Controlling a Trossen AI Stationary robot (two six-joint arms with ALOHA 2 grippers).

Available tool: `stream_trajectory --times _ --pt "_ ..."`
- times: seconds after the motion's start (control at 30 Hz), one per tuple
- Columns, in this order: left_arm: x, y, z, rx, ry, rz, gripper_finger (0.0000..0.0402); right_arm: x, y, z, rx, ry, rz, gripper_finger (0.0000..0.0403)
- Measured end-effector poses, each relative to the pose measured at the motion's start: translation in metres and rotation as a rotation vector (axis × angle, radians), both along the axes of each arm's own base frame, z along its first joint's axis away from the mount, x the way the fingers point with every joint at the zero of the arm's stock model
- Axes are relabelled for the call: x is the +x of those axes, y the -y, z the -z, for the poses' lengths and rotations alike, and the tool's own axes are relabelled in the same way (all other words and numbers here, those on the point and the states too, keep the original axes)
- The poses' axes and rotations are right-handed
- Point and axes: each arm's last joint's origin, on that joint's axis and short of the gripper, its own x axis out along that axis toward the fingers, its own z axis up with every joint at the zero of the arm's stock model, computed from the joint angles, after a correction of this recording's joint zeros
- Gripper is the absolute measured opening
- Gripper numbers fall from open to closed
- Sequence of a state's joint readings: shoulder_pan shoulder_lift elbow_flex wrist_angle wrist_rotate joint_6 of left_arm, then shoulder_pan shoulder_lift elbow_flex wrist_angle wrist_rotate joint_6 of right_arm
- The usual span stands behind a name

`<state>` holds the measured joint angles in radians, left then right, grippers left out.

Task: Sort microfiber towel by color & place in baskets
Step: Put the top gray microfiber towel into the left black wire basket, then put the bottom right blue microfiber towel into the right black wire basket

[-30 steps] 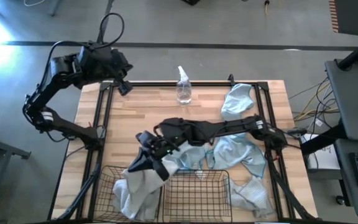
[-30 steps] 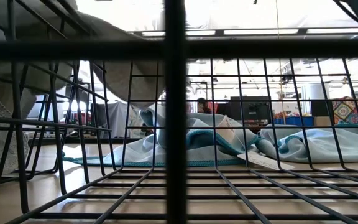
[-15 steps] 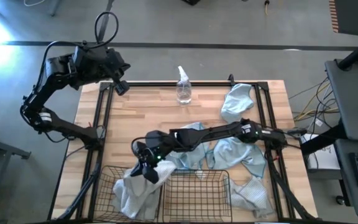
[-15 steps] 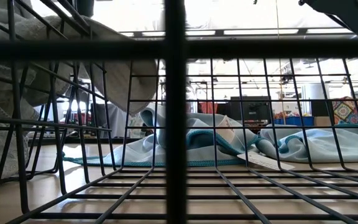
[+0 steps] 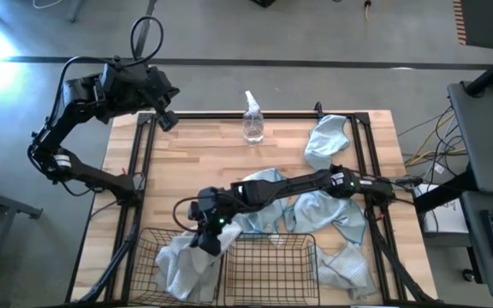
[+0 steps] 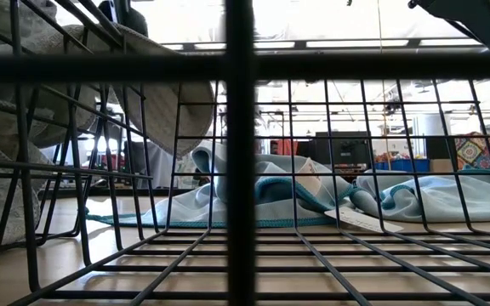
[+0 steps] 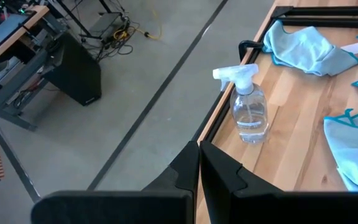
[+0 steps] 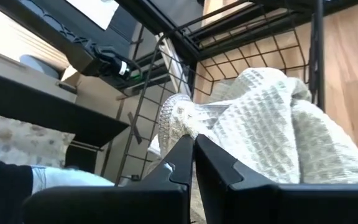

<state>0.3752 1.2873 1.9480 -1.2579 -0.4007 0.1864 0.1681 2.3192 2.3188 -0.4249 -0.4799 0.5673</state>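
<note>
A slatted wooden bench (image 5: 187,162) stands on grey concrete. At seven o'clock a pale waffle-weave towel (image 5: 181,261) lies heaped in the left wire basket (image 5: 148,257); the right basket (image 5: 268,261) looks empty. Several soft, crumpled blue towels (image 5: 319,214) remain unsorted. The right tool (image 5: 205,237) hovers there, fingers closed on the pale towel. The left tool (image 7: 199,180), closed, waits at eleven o'clock.

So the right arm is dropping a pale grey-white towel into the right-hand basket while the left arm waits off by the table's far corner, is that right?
Not quite: it is the left-hand basket. The high view shows the right pincer over that basket's edge, with the pale grey-white towel lying in it. The left pincer does wait at the far left corner.
</note>
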Motion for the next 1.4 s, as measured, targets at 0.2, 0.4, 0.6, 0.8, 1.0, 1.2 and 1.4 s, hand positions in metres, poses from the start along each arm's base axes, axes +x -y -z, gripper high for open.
stream_trajectory --times 0.2,0.4,0.6,0.8,1.0,1.2,1.4 --pt "0.0 0.0 0.0 0.0 0.0 0.0 0.0 -0.004 -0.004 0.004 0.009 -0.06 -0.026 0.0047" --pt "0.0 0.0 0.0 0.005 -0.006 0.004 0.0 -0.005 -0.006 0.004 0.017 -0.076 -0.032 0.0116" --pt "0.0 0.0 0.0 0.008 -0.009 0.007 0.0 -0.007 -0.004 0.006 -0.008 -0.098 -0.043 0.0166" --pt "0.0 0.0 0.0 0.007 -0.009 0.007 0.0 -0.019 0.012 0.008 -0.059 -0.241 -0.039 0.018" --pt "0.0 0.0 0.0 0.008 -0.009 0.007 0.0 -0.039 0.021 -0.023 -0.15 -0.25 -0.032 0.0172" --pt "0.0 0.0 0.0 0.006 -0.015 0.008 0.0 -0.078 0.031 -0.046 -0.374 -0.403 0.034 0.0171" --pt "0.0 0.0 0.001 0.008 -0.025 0.012 0.0 -0.114 0.044 -0.059 -0.628 -0.594 0.163 0.0171"
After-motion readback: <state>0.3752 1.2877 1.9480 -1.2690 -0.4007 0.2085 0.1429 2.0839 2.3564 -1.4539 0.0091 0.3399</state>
